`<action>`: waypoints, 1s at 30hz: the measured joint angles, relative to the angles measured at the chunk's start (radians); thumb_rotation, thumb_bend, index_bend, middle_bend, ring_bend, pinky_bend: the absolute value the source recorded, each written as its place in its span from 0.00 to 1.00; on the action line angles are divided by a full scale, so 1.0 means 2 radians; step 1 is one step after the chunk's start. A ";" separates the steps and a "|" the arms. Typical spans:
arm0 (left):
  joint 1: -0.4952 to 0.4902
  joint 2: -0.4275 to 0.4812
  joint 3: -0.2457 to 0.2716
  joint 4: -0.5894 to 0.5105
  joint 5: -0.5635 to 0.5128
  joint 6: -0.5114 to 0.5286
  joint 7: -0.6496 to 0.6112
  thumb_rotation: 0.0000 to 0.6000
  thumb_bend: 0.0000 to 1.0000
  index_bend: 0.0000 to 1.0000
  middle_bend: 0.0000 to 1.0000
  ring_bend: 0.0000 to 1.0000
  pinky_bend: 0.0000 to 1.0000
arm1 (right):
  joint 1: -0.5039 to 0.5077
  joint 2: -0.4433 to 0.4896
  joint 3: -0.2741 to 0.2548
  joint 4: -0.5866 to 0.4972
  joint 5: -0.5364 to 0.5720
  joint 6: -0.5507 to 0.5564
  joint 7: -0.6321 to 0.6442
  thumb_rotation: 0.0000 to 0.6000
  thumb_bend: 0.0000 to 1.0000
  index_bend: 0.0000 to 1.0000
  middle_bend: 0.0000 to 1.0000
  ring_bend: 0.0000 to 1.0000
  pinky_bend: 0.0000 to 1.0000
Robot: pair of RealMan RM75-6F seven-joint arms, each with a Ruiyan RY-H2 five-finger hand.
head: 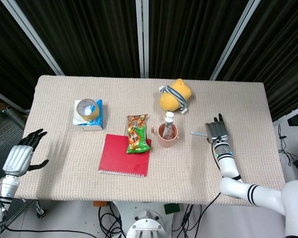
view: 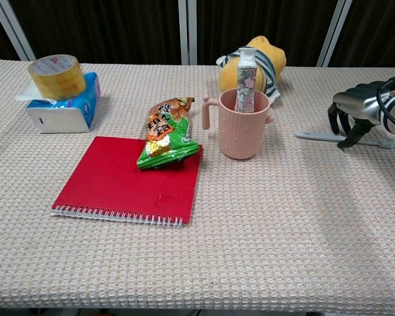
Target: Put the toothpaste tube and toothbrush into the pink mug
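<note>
**Paste in mug, brush flat under right hand**

Far left, off the surface (head: 64,163) edge: left hand (head: 21,157) hangs w/ fingers spread, holding nothing; seen in head view only.

Back-left on surface: tape roll (view: 56,75) sits on top of a blue tissue pack (view: 64,108). Next right, red notebook (view: 131,180) lies flat, spiral edge toward the robot. Snack bag (view: 166,131) rests on the notebook's far right corner, overhanging it a bit.

Centre: pink mug (view: 243,123) upright, just right of the bag, handle pointing left. Toothpaste (view: 245,80) stands in the mug, cap up, leaning a little, top half sticking out above rim. Behind mug, near the back: yellow plush (view: 257,64) w/ a striped band round it, apart from the mug.

Right: toothbrush (view: 318,136) lies flat on the surface, well right of the mug, long axis running left-right, its left end free. Right hand (view: 358,112) is over the brush's right part, palm down, fingers (view: 347,135) curled downward w/ tips at the brush. Cannot tell if the tips actually pinch it or only touch; the brush looks to lie on the surface, not lifted.
</note>
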 measured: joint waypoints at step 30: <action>-0.002 -0.001 -0.001 -0.001 -0.008 -0.010 0.010 1.00 0.16 0.12 0.05 0.09 0.22 | 0.000 -0.019 0.000 0.032 -0.011 -0.007 0.004 1.00 0.73 0.58 0.56 0.18 0.00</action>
